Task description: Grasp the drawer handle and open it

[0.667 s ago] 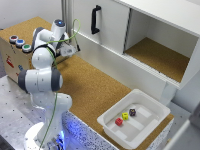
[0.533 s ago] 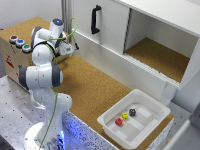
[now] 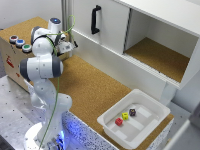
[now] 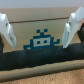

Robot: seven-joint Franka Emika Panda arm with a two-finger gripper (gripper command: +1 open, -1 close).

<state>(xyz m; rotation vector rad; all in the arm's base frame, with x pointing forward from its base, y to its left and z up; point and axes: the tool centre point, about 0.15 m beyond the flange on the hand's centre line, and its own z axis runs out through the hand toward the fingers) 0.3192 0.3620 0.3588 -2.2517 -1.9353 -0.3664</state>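
The drawer handle (image 4: 42, 56) is a black bar, close up in the wrist view, on a beige front that carries a blue pixel-figure logo (image 4: 43, 40). My gripper (image 4: 38, 43) is open. One fingertip (image 4: 6, 39) stands at each end of the bar's span, with nothing held between them. The tips seem to reach the edge of the bar; contact is unclear. In the exterior view the gripper (image 3: 68, 47) sits beside the wooden box (image 3: 11, 56) at that view's left. The arm hides the handle there.
Three coloured buttons (image 3: 19, 43) sit on top of the wooden box. A white cabinet (image 3: 115, 35) with a vertical black door handle (image 3: 95, 19) and an open compartment (image 3: 157, 55) stands behind. A white tray (image 3: 150, 107) holds small cubes (image 3: 125, 116) at the cork table's near right.
In the exterior view the hand has dropped slightly lower beside the wooden box. The fingers stay open and nothing else has moved.
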